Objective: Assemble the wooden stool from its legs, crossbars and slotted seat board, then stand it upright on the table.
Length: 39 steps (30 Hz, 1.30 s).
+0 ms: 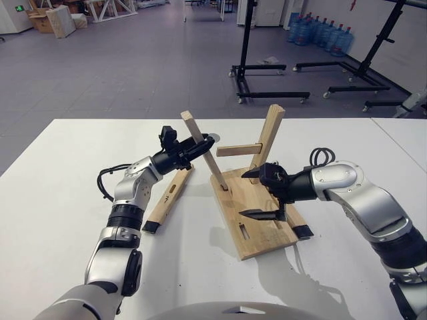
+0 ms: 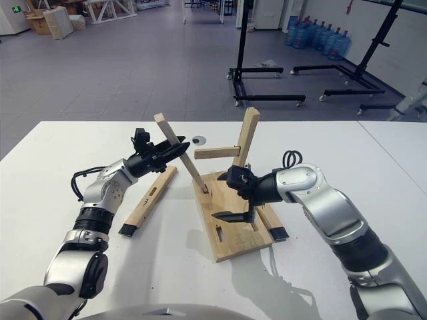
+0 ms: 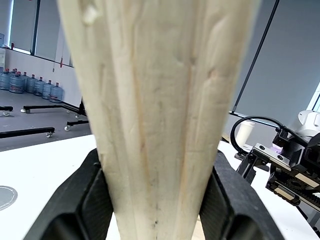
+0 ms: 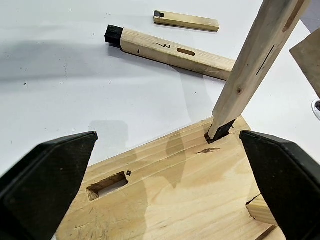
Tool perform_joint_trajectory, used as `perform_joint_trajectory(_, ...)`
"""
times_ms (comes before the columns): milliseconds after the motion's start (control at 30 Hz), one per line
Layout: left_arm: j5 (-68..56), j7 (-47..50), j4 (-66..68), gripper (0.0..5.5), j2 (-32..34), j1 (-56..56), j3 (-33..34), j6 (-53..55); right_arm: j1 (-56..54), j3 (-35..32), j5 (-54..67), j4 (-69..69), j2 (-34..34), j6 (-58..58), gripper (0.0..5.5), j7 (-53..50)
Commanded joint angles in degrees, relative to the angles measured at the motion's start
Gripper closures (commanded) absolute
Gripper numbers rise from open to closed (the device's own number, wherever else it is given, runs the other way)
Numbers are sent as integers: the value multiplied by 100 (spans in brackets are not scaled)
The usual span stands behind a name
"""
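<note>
We see the left arm (image 1: pixel 127 200) and right arm (image 1: pixel 363 200) in rounded silver-grey shells with ribbed black joints. Looped black cables (image 1: pixel 321 155) leave each wrist; the left gripper (image 1: pixel 199 145) and right gripper (image 1: pixel 241 194) are matte black.

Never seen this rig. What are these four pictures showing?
It is a humanoid robot with two arms ending in two-fingered grippers. Two pictures come from its head, looking down over the white table; the other two come from cameras on each wrist. The left gripper is shut on a tilted leg whose end sits in a slot of the seat board. The right gripper hovers open above the board. A second leg with a crossbar stands in the board; a loose leg lies beside it.
</note>
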Motion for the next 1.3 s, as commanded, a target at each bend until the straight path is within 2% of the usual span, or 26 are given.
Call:
perform_joint_trajectory(33,69,-22,-18,344,-13,-24,-85,17,-74,6,64,-88,20,54,25,-30)
perform_joint_trajectory(533,64,-85,129,344,202,-183,23,4,-69,5,93,-105,23,81,25,-50)
perform_joint_trajectory(1300,128,-167,70,344,157,-15,-68,52,-78,31,142,-124,1,114,25,-68)
